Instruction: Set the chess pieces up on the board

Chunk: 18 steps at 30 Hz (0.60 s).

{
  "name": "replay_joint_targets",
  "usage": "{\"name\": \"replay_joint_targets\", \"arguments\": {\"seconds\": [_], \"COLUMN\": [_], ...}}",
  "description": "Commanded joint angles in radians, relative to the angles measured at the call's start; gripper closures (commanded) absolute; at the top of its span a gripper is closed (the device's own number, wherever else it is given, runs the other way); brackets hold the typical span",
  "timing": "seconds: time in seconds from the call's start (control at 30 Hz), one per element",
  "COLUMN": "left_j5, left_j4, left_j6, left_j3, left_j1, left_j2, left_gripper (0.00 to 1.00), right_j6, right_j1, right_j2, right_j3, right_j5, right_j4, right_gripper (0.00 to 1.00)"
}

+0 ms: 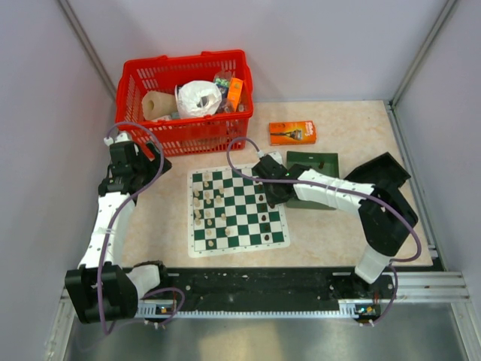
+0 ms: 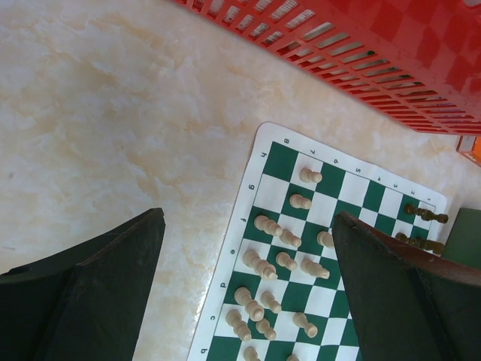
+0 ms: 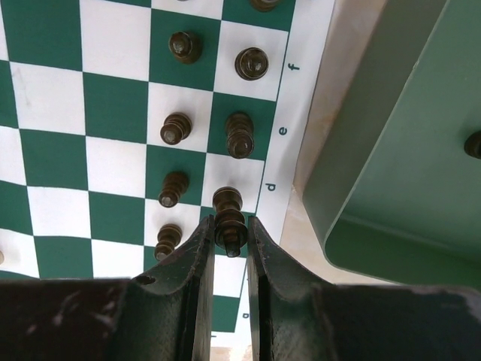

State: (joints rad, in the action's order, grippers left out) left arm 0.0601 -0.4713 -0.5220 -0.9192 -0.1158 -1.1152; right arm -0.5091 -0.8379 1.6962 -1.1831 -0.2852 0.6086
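While beside board (image 3: 113, 98), tray (image 3: 391, 150) with dark piece (image 3: 473, 144)

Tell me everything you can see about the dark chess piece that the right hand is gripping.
The dark chess piece is dark brown and glossy like plastic, with a turned, ringed body and rounded top. It looks roughly upright, pinched on both sides by the fingers of the right hand, which is shut on it. It sits over the outermost row of the board, beside the border letter d. Whether its base rests on the board cannot be told.
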Motion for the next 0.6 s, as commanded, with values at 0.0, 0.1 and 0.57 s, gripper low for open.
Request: {"name": "replay_joint_targets", "arguments": {"seconds": [0.0,0.1,0.57], "left_j5": [0.004,0.003,-0.002], "left_j4": [0.037,0.036,0.037], "left_j6": [-0.001,0.0,-0.001], "left_j3": [0.008,0.009,0.013], "left_j1": [-0.001,-0.001,-0.001], "left_j2": [0.006,0.006,0.006], "left_gripper": [0.02,0.02,0.02], "right_j6": [-0.009,-0.006,0.001], "right_j1": [-0.013,-0.013,-0.012], "right_j2": [0.019,0.026,0.031], "right_j3": [0.007,0.007,0.013], "right_j5": [-0.032,-0.029,-0.031], "right_j4": [-0.035,-0.04,-0.053], "right_gripper": [0.86,0.85,0.81]}}
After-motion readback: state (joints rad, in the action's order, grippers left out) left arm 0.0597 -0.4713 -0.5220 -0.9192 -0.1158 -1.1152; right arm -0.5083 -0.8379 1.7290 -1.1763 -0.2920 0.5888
